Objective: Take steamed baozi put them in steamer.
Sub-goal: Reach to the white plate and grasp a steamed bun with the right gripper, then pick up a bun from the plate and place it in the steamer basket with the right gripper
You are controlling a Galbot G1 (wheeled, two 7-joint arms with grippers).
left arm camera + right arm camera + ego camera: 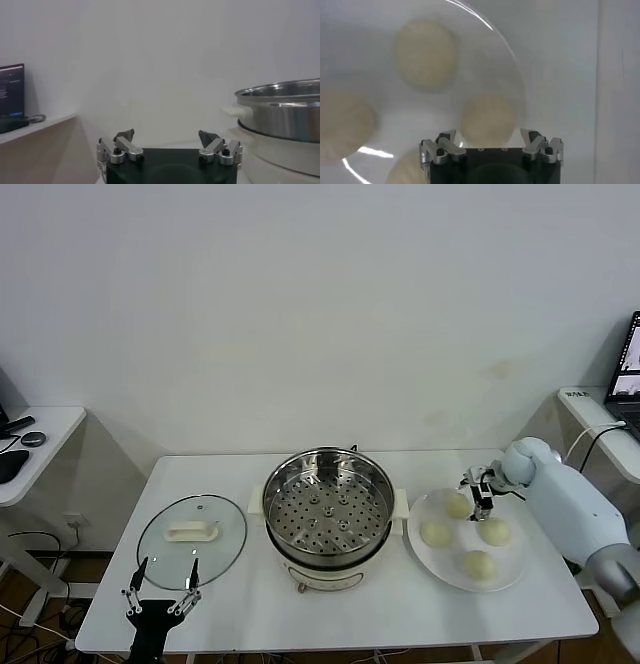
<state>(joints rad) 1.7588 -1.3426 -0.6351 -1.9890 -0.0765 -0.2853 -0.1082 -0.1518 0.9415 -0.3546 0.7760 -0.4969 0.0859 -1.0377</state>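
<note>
Over plate point(430, 562), right gripper point(478, 502) jaws spread above round baozi point(459, 505), steamer point(327, 506) mouth up.

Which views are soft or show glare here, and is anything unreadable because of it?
Head view: sharp and evenly lit, with bright reflections on the steamer and glass lid. Right wrist view: the baozi and plate are out of focus, with glare streaks on the rim; the right gripper is sharp. Left wrist view: the left gripper is crisp, the background soft.

Right pincer point(481, 506) partly hides the back baozi point(459, 505)
</note>
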